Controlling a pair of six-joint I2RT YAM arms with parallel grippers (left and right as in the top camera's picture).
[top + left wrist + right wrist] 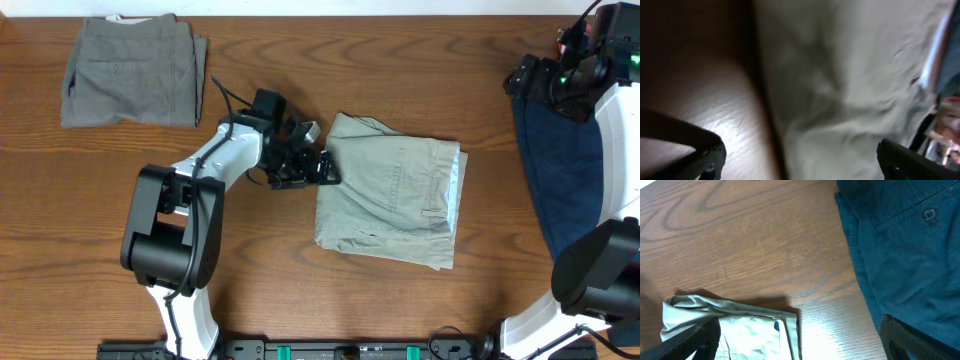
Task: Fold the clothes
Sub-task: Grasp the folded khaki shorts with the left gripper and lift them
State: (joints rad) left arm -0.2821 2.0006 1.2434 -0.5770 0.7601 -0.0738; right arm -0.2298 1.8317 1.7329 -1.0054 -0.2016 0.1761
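Counter point(400, 60): carries three pairs of shorts.
Navy shorts point(560, 180): right edge, apparently unfolded, likely left to do.
Khaki shorts point(390, 195): centre, looks folded.
Grey shorts point(130, 70): far-left corner, folded.
Left hand point(322, 165): spread apart, at khaki edge.
Right hand point(802, 340): spread apart, above navy.

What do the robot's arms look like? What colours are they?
Both arms are white tubes joined by chunky black round joints. The left arm has a black cable looping beside it and ends in the black left gripper. The right arm has black parts with small green lights near its far end.
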